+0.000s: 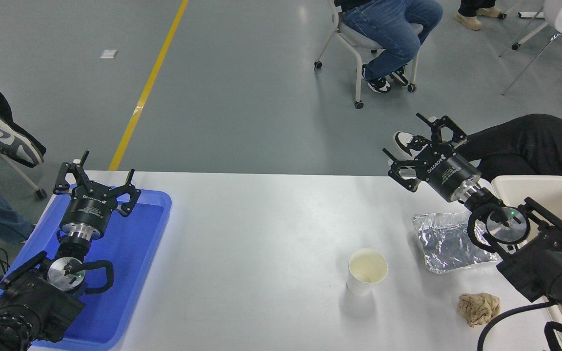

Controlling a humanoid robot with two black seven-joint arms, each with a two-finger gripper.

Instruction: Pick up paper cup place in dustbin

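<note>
Beside paper cup (367,271), foil tray (449,241), paper ball (478,308), right gripper (415,146) fingers released

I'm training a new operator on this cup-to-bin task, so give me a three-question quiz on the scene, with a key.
1. True or false: the paper cup stands upright on the white table, with no gripper touching it.
2. Which thing lies nearest the camera on the table's right side?
A. the crumpled paper ball
B. the foil tray
C. the dustbin
3. Fill in: the left gripper hangs over the ____ tray.

Key:
1. True. The right gripper, open, is raised beyond the table's far edge, apart from the cup.
2. A.
3. Blue.
</note>
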